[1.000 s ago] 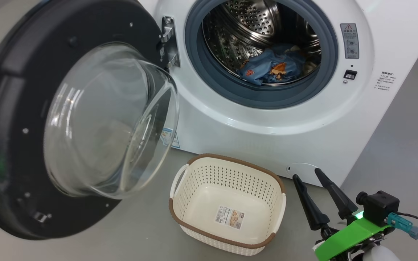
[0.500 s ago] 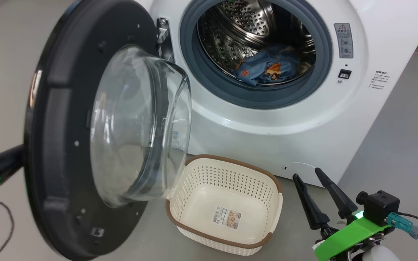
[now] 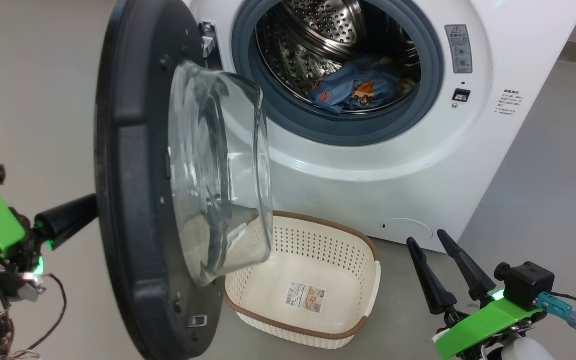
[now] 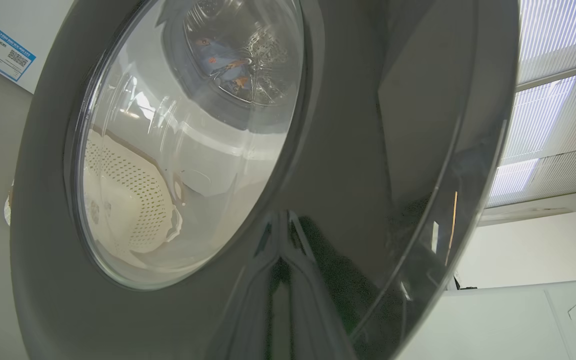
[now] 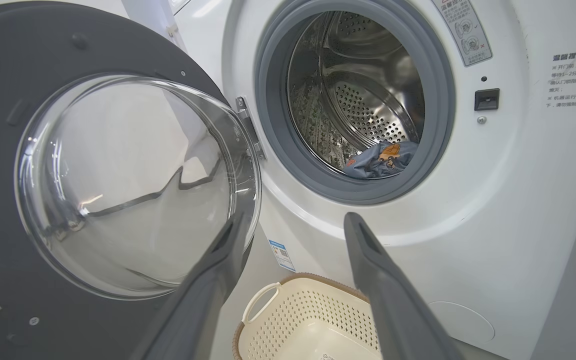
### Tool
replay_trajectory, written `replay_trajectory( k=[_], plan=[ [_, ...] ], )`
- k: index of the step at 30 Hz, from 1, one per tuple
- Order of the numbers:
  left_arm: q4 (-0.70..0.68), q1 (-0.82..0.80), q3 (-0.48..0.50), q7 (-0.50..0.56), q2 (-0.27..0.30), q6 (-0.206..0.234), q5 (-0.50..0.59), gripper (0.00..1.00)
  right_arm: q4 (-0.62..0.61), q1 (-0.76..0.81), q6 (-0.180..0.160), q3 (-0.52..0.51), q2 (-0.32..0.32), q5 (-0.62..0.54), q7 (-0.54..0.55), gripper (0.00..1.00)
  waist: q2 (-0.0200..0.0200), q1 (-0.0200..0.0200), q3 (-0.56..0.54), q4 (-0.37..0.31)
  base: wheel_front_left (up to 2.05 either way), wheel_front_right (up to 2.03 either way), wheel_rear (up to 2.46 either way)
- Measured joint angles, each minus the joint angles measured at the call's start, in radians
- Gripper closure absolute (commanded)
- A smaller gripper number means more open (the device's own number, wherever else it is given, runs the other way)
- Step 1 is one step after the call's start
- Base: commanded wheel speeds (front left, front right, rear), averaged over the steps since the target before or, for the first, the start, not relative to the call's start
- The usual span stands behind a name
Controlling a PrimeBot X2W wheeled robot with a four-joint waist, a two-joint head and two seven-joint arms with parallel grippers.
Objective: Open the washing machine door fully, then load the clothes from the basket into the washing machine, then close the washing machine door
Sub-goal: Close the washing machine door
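The washing machine (image 3: 368,170) stands with its drum uncovered, and the clothes (image 3: 353,92) lie inside the drum as a light blue printed bundle. The washing machine door (image 3: 138,190) stands about halfway swung, nearly edge-on in the head view, its glass bowl (image 3: 218,170) hanging over the basket (image 3: 318,225). The basket sits on the floor before the machine and holds nothing. My left gripper (image 3: 80,210) is shut, its tips against the door's outer face (image 4: 368,150). My right gripper (image 3: 425,239) hangs open at the lower right, holding nothing.
Grey floor (image 3: 543,175) lies to the right of the machine and to the left behind the door. A blue energy label (image 4: 4,52) sits on the machine's front. The door latch slot (image 3: 461,94) is on the right of the drum opening.
The door has swung from wide open toward the machine, now nearly edge-on. My left gripper has come into view behind it. The head camera has shifted. The right gripper holds still.
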Motion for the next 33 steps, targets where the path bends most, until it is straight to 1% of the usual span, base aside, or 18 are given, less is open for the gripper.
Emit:
replay_trajectory(
  k=[9, 22, 25, 27, 29, 31, 32, 33],
  plan=[
    [-0.011, 0.003, -0.005, 0.000, -0.004, 0.000, 0.000, 1.00, 0.001, 0.000, 0.000, -0.005, 0.004, 0.000, 0.000, 0.00, 0.0000, 0.0000, -0.009, -0.006, 0.00, 0.00, 0.00],
    [-0.013, 0.004, 0.005, -0.005, -0.002, 0.000, 0.000, 1.00, 0.002, 0.002, 0.000, -0.009, 0.011, 0.000, 0.000, 0.00, -0.0001, 0.0000, -0.025, 0.008, 0.00, 0.00, 0.00],
    [-0.016, 0.004, 0.009, -0.023, 0.000, -0.003, 0.005, 1.00, 0.002, 0.006, 0.000, -0.009, 0.011, 0.000, 0.000, 0.00, 0.0000, 0.0000, -0.029, 0.013, 0.00, 0.00, 0.00],
    [-0.016, 0.004, 0.017, -0.030, 0.003, -0.016, 0.009, 1.00, 0.002, 0.018, 0.000, -0.009, 0.011, 0.000, 0.000, 0.00, 0.0000, 0.0000, -0.031, 0.016, 0.00, 0.00, 0.00],
    [-0.016, 0.004, 0.027, -0.037, 0.009, -0.018, 0.010, 1.00, 0.006, 0.023, 0.000, -0.008, 0.011, 0.000, 0.000, 0.00, 0.0000, 0.0000, -0.032, 0.019, 0.00, 0.00, 0.00],
    [-0.015, 0.004, 0.030, -0.039, 0.020, -0.020, 0.011, 0.67, 0.006, 0.023, 0.000, -0.008, 0.011, 0.000, 0.000, 0.00, 0.0000, 0.0000, -0.033, 0.022, 0.00, 0.00, 0.00],
    [-0.013, 0.004, 0.032, -0.045, 0.026, -0.025, 0.012, 0.55, 0.006, 0.023, 0.000, -0.008, 0.011, 0.000, 0.000, 0.00, 0.0000, 0.0000, -0.034, 0.023, 0.00, 0.00, 0.00],
    [-0.013, 0.004, 0.035, -0.046, 0.030, -0.028, 0.015, 0.55, 0.006, 0.023, 0.000, -0.008, 0.011, 0.000, 0.000, 0.00, 0.0000, 0.0000, -0.035, 0.025, 0.00, 0.00, 0.00]
  ],
)
